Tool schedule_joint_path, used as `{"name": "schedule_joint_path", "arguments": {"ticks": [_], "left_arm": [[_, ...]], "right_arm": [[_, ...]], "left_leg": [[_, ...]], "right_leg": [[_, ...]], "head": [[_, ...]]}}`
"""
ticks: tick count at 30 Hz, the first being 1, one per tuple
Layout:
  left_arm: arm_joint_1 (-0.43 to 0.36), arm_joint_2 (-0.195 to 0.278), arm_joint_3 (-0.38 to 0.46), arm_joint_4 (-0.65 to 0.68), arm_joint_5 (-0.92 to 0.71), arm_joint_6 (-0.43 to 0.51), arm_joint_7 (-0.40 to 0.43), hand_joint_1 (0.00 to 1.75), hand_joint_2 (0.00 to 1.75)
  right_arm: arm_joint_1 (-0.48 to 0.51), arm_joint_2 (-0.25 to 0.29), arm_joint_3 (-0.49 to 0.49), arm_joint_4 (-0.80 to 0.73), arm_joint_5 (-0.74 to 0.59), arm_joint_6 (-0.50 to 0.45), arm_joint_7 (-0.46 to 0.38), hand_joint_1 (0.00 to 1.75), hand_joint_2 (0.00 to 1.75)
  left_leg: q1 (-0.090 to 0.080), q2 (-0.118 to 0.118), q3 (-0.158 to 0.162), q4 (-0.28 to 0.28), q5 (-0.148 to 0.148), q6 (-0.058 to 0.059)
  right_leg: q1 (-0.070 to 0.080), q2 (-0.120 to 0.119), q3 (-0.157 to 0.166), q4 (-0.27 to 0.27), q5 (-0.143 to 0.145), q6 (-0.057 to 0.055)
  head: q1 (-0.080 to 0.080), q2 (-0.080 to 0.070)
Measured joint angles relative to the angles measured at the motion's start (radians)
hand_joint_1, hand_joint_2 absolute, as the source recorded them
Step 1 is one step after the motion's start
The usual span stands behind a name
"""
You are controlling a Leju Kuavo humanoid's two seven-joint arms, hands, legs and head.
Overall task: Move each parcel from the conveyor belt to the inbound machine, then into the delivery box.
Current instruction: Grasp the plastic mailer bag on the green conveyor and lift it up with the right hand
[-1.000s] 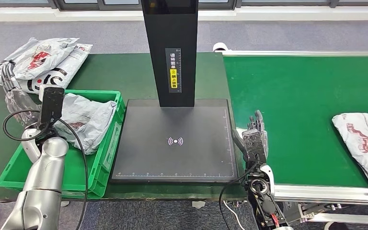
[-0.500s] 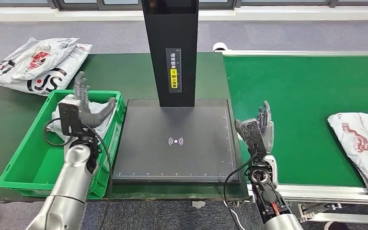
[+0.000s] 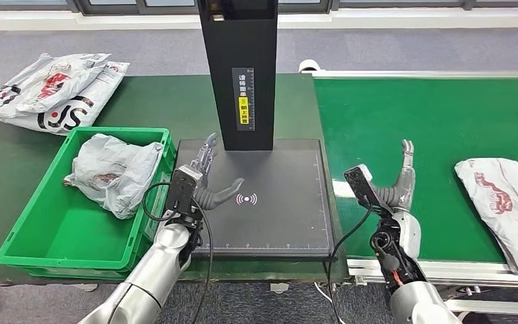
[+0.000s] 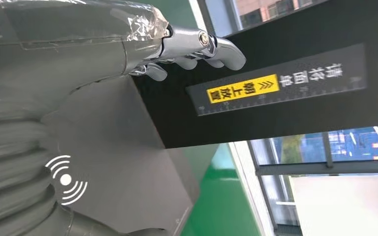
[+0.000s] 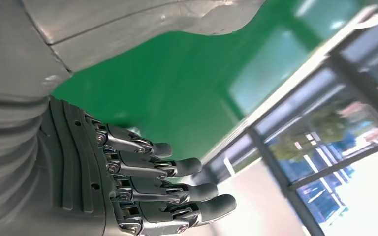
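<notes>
Green belt: the conveyor belt (image 3: pixel 438 128) runs along the right side, and one white parcel with red print (image 3: pixel 506 202) lies near its right edge, well apart from both hands.
Inbound machine: a black scanner plate (image 3: pixel 283 223) with a white signal mark at its centre sits at the right end of the dark green worktop (image 3: pixel 168 101), with a tall black column (image 3: pixel 239 67) rising from its far edge; the column carries a label with a yellow strip.
Delivery box: a green plastic crate (image 3: pixel 40 246) stands just left of the plate, with a crumpled grey parcel bag (image 3: pixel 114 172) lying in its far part.
Spare bags: white printed bags (image 3: pixel 54 88) lie piled at the worktop's far left corner.
Left robot hand: the left robot hand (image 3: pixel 206 182) hovers over the plate's left part, fingers spread wide, holding nothing.
Right robot hand: the right robot hand (image 3: pixel 398 185) sits over the near left edge of the belt, fingers apart and pointing away from the robot, holding nothing; in the right wrist view its dark fingers (image 5: pixel 177 167) are lightly bent over green belt.
</notes>
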Motion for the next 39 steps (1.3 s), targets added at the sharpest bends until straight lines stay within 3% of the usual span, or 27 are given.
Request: {"name": "schedule_joint_path", "arguments": {"ticks": [7,18,25,30,33,39], "left_arm": [[0.001,-0.005,0.0,0.033,-0.003,-0.009,-0.018,0.0,1.75],[0.003,-0.006,0.0,0.051,-0.003,-0.011,-0.022,0.0,1.75],[0.012,-0.005,0.0,0.052,0.013,-0.027,-0.017,0.0,1.75],[0.032,-0.006,0.0,0.043,0.027,-0.036,0.03,0.0,1.75],[0.037,-0.01,0.0,0.033,0.044,-0.051,0.079,0.0,1.75],[0.056,-0.02,0.0,0.028,0.037,-0.019,0.121,0.0,1.75]], "right_arm": [[0.021,-0.027,-0.138,0.005,0.224,0.0,0.114,0.0,1.75],[0.036,-0.044,-0.214,0.013,0.263,0.0,0.14,0.0,1.75],[0.07,-0.074,-0.255,0.004,0.474,0.0,0.284,0.0,1.75],[0.139,-0.101,-0.292,-0.064,0.614,0.0,0.374,0.0,1.75],[0.163,-0.114,-0.295,-0.079,0.631,0.0,0.444,0.0,1.75],[0.202,-0.127,-0.295,-0.094,0.635,0.0,0.505,0.0,1.75]], "left_leg": [[0.0,-0.001,-0.001,0.0,0.0,0.0],[0.0,-0.001,-0.001,0.0,0.0,0.001],[0.0,-0.003,-0.002,0.0,0.0,0.001],[0.0,-0.004,-0.003,0.0,-0.001,0.001],[0.0,-0.004,-0.003,0.0,-0.001,0.001],[0.0,-0.004,-0.002,0.0,-0.001,0.001]], "right_leg": [[0.0,-0.001,0.0,0.0,0.0,0.0],[0.0,-0.001,0.0,0.0,0.0,0.0],[0.0,-0.002,0.0,0.0,0.0,0.0],[0.0,-0.004,0.0,0.0,-0.001,0.001],[0.0,-0.004,0.0,0.0,-0.001,0.001],[0.0,-0.003,0.0,0.0,-0.001,0.001]], "head": [[0.0,0.0],[0.0,0.0],[0.0,0.0],[0.0,0.0],[0.0,0.0],[0.0,0.0]]}}
